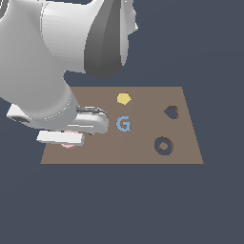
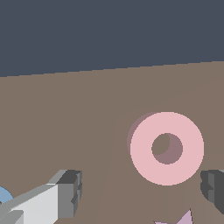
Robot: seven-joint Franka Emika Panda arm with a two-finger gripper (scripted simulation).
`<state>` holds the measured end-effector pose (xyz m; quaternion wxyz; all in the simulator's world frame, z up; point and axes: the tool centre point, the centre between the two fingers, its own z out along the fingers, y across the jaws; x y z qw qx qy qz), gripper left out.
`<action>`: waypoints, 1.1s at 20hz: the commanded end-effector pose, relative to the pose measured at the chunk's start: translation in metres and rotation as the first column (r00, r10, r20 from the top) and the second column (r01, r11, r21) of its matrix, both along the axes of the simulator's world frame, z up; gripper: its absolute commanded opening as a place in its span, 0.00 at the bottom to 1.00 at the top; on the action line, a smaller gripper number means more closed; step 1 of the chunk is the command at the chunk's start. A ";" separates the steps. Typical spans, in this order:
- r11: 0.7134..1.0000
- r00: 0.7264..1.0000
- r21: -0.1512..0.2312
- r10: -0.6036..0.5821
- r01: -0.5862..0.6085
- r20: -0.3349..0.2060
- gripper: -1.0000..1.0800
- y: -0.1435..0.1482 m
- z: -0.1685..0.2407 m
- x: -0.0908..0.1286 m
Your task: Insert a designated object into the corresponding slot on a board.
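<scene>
- The tool [image 2: 140,192] stands wide open low over the board [image 1: 143,155], near its edge at the exterior view's left; it has hold of nothing.
- The pink ring [image 2: 166,148] lies flat on the board between the two fingers [image 2: 68,192], touching neither.
- In the exterior view the arm hides nearly all of the ring; only a pink sliver shows.
- A lilac star [image 2: 183,218] tip pokes in just beside the ring.
- The blue letter G [image 1: 123,124] lies mid-board, a yellow pentagon [image 1: 123,98] farther back.
- The ring-shaped slot [image 1: 163,146] sits well apart toward the exterior view's right, uncovered, with the heart-shaped recess [image 1: 171,112] behind it.
</scene>
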<state>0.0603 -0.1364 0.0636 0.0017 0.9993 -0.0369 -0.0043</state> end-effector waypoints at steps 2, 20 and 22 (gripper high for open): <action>1.000 1.000 0.002 -0.007 0.007 0.005 0.96 -0.014 -0.007 0.008; 1.000 1.000 0.003 -0.015 0.015 0.009 0.96 -0.026 -0.032 0.014; 1.000 1.000 0.003 -0.015 0.015 0.009 0.96 -0.026 -0.034 0.014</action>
